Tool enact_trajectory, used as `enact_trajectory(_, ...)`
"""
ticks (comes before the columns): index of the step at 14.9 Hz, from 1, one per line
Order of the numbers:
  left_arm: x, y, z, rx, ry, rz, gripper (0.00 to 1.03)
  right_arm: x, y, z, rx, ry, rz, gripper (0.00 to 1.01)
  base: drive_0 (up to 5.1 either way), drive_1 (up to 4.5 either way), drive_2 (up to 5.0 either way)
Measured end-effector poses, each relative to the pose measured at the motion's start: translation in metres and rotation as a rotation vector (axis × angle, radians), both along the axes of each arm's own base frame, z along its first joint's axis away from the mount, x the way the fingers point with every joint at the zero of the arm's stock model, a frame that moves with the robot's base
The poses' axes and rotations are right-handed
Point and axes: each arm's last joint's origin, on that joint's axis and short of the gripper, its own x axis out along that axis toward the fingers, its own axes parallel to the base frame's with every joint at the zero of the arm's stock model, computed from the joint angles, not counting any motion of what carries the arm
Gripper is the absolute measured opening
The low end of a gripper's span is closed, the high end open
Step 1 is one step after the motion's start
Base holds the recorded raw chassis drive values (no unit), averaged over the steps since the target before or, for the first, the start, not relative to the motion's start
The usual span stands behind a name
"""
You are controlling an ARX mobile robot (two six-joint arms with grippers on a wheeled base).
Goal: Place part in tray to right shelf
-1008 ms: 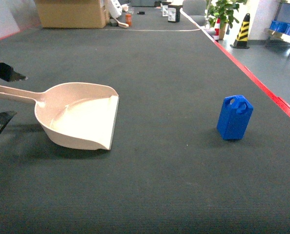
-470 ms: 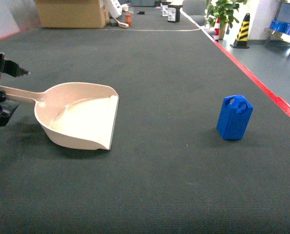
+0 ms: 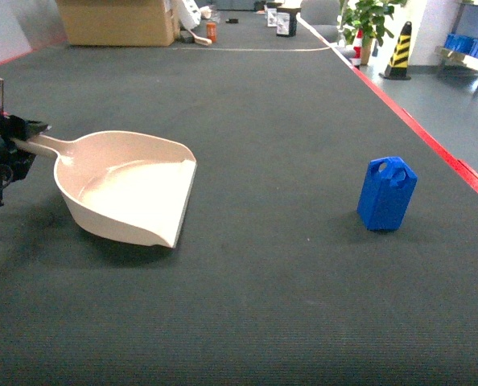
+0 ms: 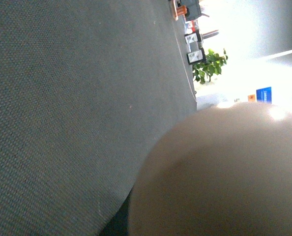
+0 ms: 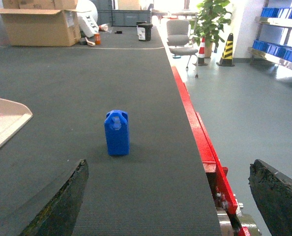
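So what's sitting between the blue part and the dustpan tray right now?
Nothing: in the head view only bare dark mat separates the tray from the upright part. The right wrist view shows the same empty stretch.

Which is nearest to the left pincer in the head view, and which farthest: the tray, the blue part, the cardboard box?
From the left pincer:
1. Tray, its handle at the pincer, left side.
2. Cardboard box, far back left.
3. Blue part, standing at right.

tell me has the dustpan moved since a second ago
Yes. The dustpan has turned slightly, its handle end at the left gripper, while the blue block stays put.
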Motion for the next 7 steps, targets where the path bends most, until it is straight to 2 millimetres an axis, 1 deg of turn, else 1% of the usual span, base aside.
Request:
enact_trajectory(1, -0.013, -0.002, 0.006, -0.019, -0.026, 0.003, 0.15, 0.0, 0.0, 0.0, 0.0, 0.0, 0.0, 0.98, 0.0, 0.0, 0.0)
enact_trajectory(2, -0.025, -0.005, 0.018, -0.048, -0.077, -0.011, 0.15, 0.0, 0.0, 0.0, 0.0, 0.0, 0.0, 0.98, 0.0, 0.0, 0.0)
enact_trajectory(3, -0.033, -0.007, 0.033, -0.068, -0.118, -0.016, 0.15, 0.0, 0.0, 0.0, 0.0, 0.0, 0.0, 0.98, 0.0, 0.0, 0.0)
enact_trajectory(4, -0.048, -0.014, 0.058, -0.076, -0.2, -0.045, 0.15, 0.0, 0.0, 0.0, 0.0, 0.0, 0.0, 0.98, 0.0, 0.0, 0.0)
enact_trajectory(5, -0.06, -0.028, 0.074, -0.073, -0.24, -0.092, 0.15, 0.0, 0.0, 0.0, 0.0, 0.0, 0.0, 0.98, 0.0, 0.0, 0.0)
enact_trajectory(6, -0.072, -0.049, 0.082, -0.071, -0.261, -0.163, 0.15, 0.0, 0.0, 0.0, 0.0, 0.0, 0.0, 0.98, 0.0, 0.0, 0.0)
enact_trajectory(7, -0.083, -0.069, 0.08, -0.08, -0.253, -0.247, 0.15, 0.0, 0.0, 0.0, 0.0, 0.0, 0.0, 0.98, 0.0, 0.0, 0.0)
